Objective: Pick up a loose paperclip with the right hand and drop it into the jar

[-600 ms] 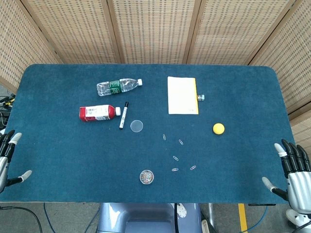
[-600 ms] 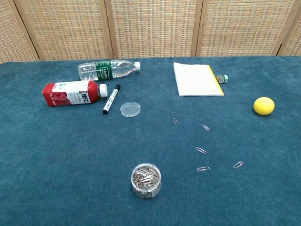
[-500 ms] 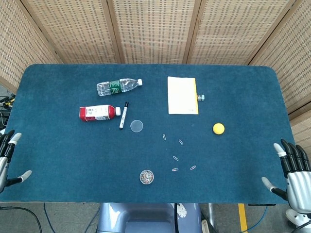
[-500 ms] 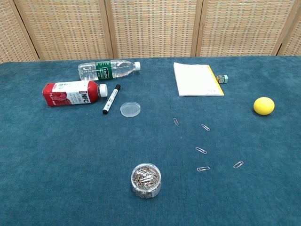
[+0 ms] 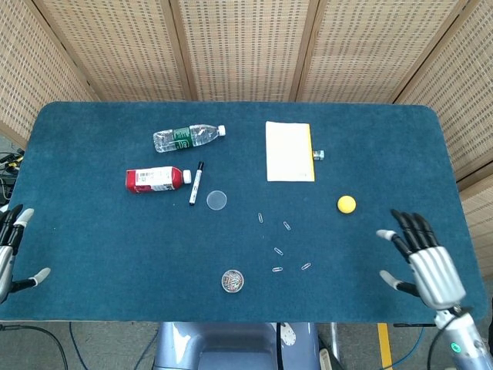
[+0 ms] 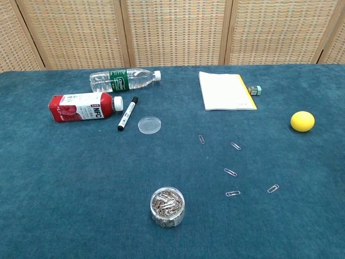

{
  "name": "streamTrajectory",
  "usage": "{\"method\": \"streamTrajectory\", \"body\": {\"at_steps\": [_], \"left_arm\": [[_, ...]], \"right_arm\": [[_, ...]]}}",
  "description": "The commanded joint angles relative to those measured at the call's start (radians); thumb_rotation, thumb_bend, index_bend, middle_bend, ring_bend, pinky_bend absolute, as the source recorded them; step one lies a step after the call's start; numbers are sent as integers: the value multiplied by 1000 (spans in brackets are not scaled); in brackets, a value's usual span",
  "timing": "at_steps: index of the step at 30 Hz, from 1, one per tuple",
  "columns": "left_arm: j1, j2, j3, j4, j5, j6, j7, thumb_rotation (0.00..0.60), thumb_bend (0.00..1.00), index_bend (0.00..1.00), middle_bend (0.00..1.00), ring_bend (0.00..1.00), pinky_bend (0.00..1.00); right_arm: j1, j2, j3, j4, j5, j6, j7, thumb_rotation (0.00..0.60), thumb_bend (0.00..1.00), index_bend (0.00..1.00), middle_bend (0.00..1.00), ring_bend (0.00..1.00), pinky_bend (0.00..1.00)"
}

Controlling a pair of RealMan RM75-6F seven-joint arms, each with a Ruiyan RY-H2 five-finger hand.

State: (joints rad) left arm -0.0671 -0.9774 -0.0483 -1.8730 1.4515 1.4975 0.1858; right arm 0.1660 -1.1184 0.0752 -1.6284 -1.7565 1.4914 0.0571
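A small clear jar (image 5: pixel 232 280) (image 6: pixel 167 206) holding several paperclips stands uncapped near the table's front edge. Several loose paperclips lie on the blue cloth to its right: one at the far right (image 5: pixel 306 266) (image 6: pixel 273 188), one beside it (image 5: pixel 277 269) (image 6: pixel 233 193), another a little further back (image 5: pixel 278 251) (image 6: pixel 230 172). My right hand (image 5: pixel 424 257) hovers over the table's right front area, fingers spread, empty, well right of the clips. My left hand (image 5: pixel 9 250) hangs off the left edge, fingers apart, holding nothing. Neither hand shows in the chest view.
The jar's clear lid (image 5: pixel 217 200) (image 6: pixel 149 125) lies flat further back. A black marker (image 5: pixel 196 183), a red juice bottle (image 5: pixel 156 179) and a water bottle (image 5: pixel 187 137) lie at the back left. A notepad (image 5: pixel 289 151) and a yellow ball (image 5: pixel 347 203) sit at the right.
My right hand has moved from beyond the table's right edge inward and forward over the cloth. My left hand and all objects stay where they were.
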Motion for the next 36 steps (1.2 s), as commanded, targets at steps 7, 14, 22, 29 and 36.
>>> {"method": "streamTrajectory", "body": {"at_steps": [7, 14, 22, 29, 36], "left_arm": [[-16, -10, -10, 1, -43, -31, 34, 600, 49, 0, 0, 0, 0], [-32, -25, -16, 3, -80, -59, 70, 600, 50, 0, 0, 0, 0], [-37, -35, -14, 2, -90, -66, 93, 600, 49, 0, 0, 0, 0], [-42, -41, -11, 1, -92, -71, 106, 600, 49, 0, 0, 0, 0], [-44, -44, -10, 1, -97, -72, 112, 600, 48, 0, 0, 0, 0]], "right_arm": [[269, -74, 31, 75, 60, -425, 44, 600, 269, 419, 0, 0, 44], [343, -139, 25, 77, 88, -529, -37, 600, 292, 452, 0, 0, 49], [387, -211, 9, 116, 124, -599, -116, 600, 310, 467, 0, 0, 60], [399, -272, -14, 141, 171, -631, -146, 600, 314, 469, 0, 0, 61], [414, -321, -23, 152, 205, -652, -188, 600, 321, 479, 0, 0, 71]]}}
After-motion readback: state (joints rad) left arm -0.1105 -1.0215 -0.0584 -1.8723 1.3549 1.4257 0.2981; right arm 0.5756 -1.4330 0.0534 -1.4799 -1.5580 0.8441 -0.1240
